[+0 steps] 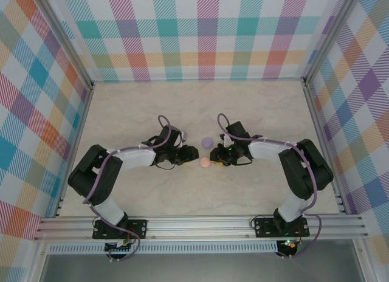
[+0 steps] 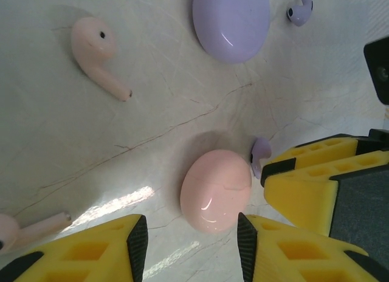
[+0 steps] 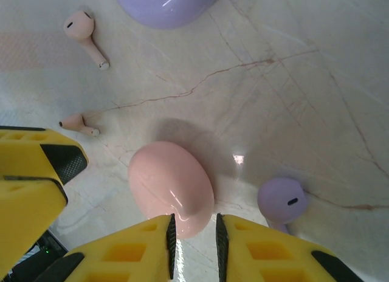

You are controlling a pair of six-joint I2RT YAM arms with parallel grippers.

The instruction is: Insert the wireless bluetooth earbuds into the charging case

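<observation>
On marble [image 2: 152, 112], left pincer [image 2: 191, 224] straddles pink case [image 2: 214, 183] half-open; right pincer [image 3: 194, 226] narrow at its edge, grip unclear.

pink case [image 2: 216, 191] and purple case [image 2: 231, 20] both shut, a pink bud [image 2: 97, 54] and purple bud [image 3: 281, 200] lying loose nearby

1. The far half of the table [image 1: 200, 103] lies bare up to the checked walls [image 1: 206, 39], so there is free passage there.
2. Mid-table is tight. The left gripper [image 2: 191, 233] and right gripper [image 3: 193, 233] meet nose to nose over the pink case [image 2: 216, 189], and no lane crosses between them.
3. A purple earbud [image 2: 260, 155] sits just beside the pink case and a right finger [image 2: 304, 178], closing that side.
4. Beyond an open strip stand the purple case [image 2: 231, 20] and a second purple earbud [image 2: 299, 7].
5. A pink earbud [image 2: 97, 54] and the other pink earbud [image 2: 24, 227] lie well apart, with bare table between them.
</observation>
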